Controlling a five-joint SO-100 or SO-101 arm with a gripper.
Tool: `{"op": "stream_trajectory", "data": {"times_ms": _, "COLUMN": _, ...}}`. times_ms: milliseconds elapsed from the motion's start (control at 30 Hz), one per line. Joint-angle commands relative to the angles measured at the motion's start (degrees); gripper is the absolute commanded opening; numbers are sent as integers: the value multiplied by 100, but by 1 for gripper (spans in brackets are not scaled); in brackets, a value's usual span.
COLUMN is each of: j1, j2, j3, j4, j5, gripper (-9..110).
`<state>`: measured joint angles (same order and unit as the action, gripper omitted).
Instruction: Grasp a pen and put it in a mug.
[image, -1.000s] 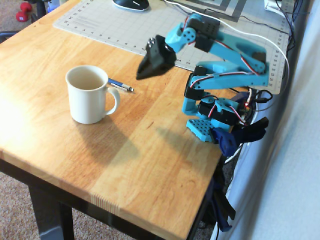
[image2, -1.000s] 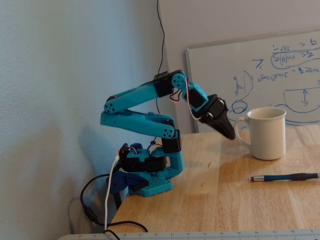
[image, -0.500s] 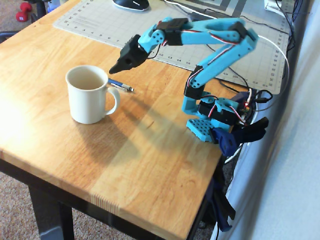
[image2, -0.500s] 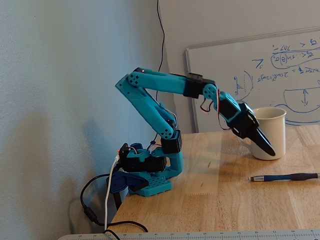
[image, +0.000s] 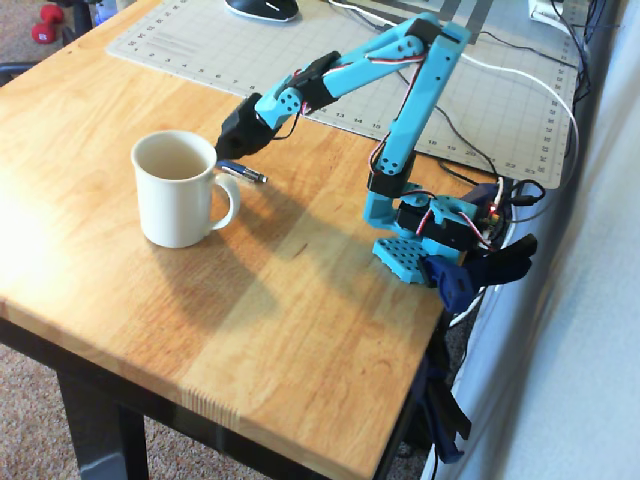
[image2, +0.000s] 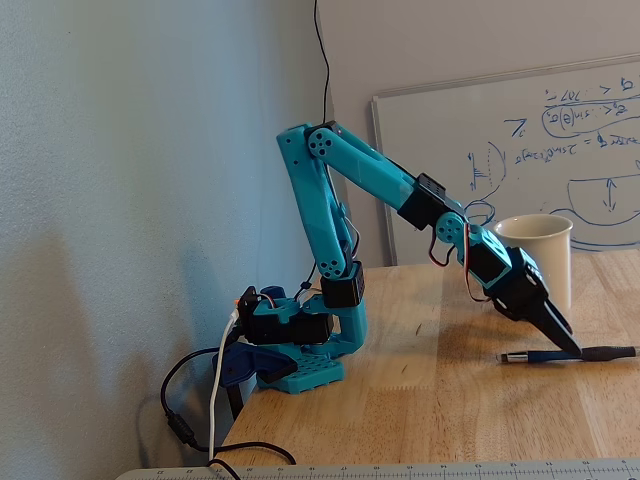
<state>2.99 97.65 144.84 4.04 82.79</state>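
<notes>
The cream-white mug stands upright on the wooden table, handle towards the arm; it also shows in the fixed view. The blue pen lies flat on the table just beside the mug's handle, and in the fixed view it lies in front of the mug. My gripper points steeply down with its black fingertips at the pen, about midway along its length. The fingers are part open, and the frames do not show whether they hold the pen. The mug looks empty.
A grey cutting mat covers the far part of the table. The arm's base is clamped at the table's right edge with cables beside it. A whiteboard leans against the wall behind the mug.
</notes>
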Motion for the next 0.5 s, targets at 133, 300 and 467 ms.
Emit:
{"op": "stream_trajectory", "data": {"times_ms": 133, "j1": 18, "j2": -229, "j3": -439, "j4": -290, "j5": 62, "gripper": 14}}
{"op": "stream_trajectory", "data": {"times_ms": 300, "j1": 26, "j2": -290, "j3": -439, "j4": -404, "j5": 62, "gripper": 7}}
{"op": "stream_trajectory", "data": {"times_ms": 467, "j1": 35, "j2": -211, "j3": -439, "j4": -439, "j5": 35, "gripper": 0}}
